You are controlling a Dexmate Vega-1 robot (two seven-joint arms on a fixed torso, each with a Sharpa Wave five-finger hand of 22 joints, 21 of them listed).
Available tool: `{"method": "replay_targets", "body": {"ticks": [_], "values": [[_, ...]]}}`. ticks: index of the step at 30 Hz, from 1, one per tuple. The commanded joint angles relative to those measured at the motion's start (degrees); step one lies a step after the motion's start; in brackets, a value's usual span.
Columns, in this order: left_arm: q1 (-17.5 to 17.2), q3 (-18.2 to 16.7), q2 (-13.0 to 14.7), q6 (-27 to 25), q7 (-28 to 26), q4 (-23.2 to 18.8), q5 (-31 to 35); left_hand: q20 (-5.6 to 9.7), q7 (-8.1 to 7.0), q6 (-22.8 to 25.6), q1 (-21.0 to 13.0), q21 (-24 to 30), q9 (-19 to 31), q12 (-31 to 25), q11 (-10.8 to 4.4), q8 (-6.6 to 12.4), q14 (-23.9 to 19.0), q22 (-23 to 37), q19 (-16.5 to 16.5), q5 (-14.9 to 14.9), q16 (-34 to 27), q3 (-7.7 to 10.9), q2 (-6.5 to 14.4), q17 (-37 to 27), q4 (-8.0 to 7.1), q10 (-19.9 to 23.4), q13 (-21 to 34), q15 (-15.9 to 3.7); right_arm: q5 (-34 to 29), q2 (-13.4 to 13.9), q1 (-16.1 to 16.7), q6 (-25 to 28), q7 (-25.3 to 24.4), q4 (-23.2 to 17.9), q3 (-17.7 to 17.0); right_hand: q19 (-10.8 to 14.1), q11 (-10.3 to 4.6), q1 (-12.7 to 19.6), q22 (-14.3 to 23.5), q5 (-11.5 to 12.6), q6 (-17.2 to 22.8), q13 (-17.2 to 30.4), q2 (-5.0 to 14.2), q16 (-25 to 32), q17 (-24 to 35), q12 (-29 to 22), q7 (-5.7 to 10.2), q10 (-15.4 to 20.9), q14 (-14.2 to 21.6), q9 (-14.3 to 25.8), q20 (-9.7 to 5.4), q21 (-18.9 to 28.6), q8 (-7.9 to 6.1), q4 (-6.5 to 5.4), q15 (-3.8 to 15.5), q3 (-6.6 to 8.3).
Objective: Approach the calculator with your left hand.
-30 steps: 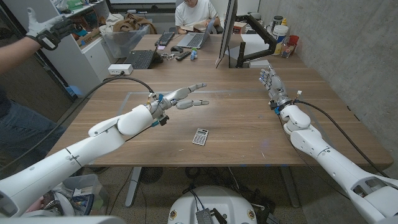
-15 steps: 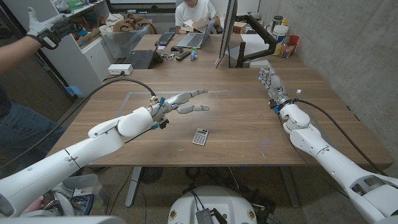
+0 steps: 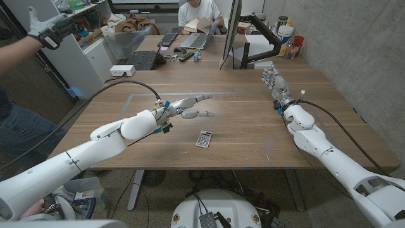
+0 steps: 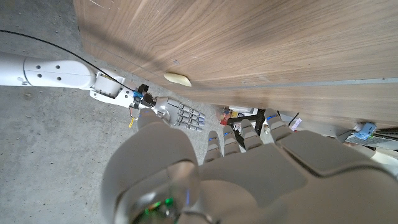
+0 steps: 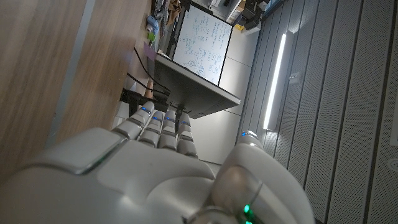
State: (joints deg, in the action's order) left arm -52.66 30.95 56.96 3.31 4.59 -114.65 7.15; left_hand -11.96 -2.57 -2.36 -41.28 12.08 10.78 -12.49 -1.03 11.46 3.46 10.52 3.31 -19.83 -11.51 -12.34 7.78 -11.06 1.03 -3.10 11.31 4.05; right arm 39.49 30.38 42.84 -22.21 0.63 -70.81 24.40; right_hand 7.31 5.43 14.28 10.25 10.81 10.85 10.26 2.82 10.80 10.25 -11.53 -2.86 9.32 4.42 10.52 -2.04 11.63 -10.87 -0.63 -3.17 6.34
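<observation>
A small grey calculator (image 3: 204, 139) lies on the wooden table (image 3: 240, 120) near its front edge. My left hand (image 3: 190, 106) hovers over the table behind and to the left of the calculator, fingers stretched out and apart, holding nothing. My right hand (image 3: 274, 79) stands at the far right of the table with its fingers straight and close together, empty. In the left wrist view my own left hand (image 4: 249, 162) shows from behind, and my right hand (image 4: 180, 116) and arm show across the table. In the right wrist view my right hand (image 5: 155, 149) has its fingers extended.
A monitor (image 3: 231, 31) on an arm stands at the back of the table, with cups (image 3: 288, 35) to its right. Behind are a second desk with laptops (image 3: 196, 41), a seated person (image 3: 197, 14), and a gloved person's hand (image 3: 44, 28) at the left edge.
My left hand has slid a little to the right and slightly lower over the table, toward the calculator. My right hand has barely shifted.
</observation>
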Motion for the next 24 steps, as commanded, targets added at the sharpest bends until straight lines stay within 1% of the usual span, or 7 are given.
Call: {"method": "replay_targets", "body": {"ticks": [1,9,17,24], "values": [[-1.02,0.16,1.12,-1.26,0.55,-1.89,0.66,-0.2,0.12,-0.01,-0.52,-0.1,0.32,-0.21,-0.31,0.03,-0.34,0.24,-0.09,0.05,0.0,-0.19,0.04,-0.2,0.47,-0.03,0.3,0.09,-0.01,-0.34,-0.51,-0.16,0.62,0.56,0.02,0.18,-0.05,0.11,0.32,0.41,0.17,0.12,0.22,0.09,0.29,-0.36,0.39,0.32,0.31,0.14,0.4,-0.13,-0.21,0.12,-0.1,-0.1],[-1.94,0.44,2.06,-2.03,0.84,-2.94,1.61,-0.2,0.08,0.06,-0.57,-0.12,0.33,-0.23,-0.45,0.06,-0.3,0.24,-0.06,0.09,0.03,-0.18,0.05,-0.2,0.48,0.04,0.32,0.02,-0.13,-0.31,-0.54,-0.01,0.57,0.39,0.02,0.2,0.04,0.1,0.32,0.41,0.13,0.13,0.23,0.07,0.3,-0.37,0.41,0.37,0.32,0.14,0.41,-0.12,-0.19,0.16,-0.14,-0.13],[-3.33,-0.32,3.88,-2.97,0.81,-4.56,2.05,-0.2,0.06,0.12,-0.63,-0.14,0.33,-0.3,-0.51,0.09,-0.37,0.24,-0.02,0.14,0.01,-0.17,0.06,-0.21,0.49,0.22,0.35,-0.06,-0.18,-0.23,-0.39,-0.04,0.38,0.15,-0.08,0.17,-0.11,0.09,0.32,0.42,0.14,0.13,0.27,0.05,0.3,-0.35,0.43,0.35,0.32,0.14,0.43,-0.13,-0.2,0.19,-0.09,-0.15],[-4.15,-0.32,4.9,-3.97,1.38,-5.27,2.34,-0.2,0.03,0.18,-0.7,-0.16,0.33,-0.33,-0.45,0.12,-0.38,0.24,0.01,0.17,0.01,-0.15,0.08,-0.22,0.51,0.3,0.38,-0.01,-0.17,-0.33,-0.46,0.06,0.52,0.28,0.02,0.21,-0.12,0.08,0.32,0.42,0.13,0.13,0.27,0.03,0.3,-0.33,0.48,0.33,0.34,0.14,0.42,-0.11,-0.19,0.23,-0.04,-0.18]]}}
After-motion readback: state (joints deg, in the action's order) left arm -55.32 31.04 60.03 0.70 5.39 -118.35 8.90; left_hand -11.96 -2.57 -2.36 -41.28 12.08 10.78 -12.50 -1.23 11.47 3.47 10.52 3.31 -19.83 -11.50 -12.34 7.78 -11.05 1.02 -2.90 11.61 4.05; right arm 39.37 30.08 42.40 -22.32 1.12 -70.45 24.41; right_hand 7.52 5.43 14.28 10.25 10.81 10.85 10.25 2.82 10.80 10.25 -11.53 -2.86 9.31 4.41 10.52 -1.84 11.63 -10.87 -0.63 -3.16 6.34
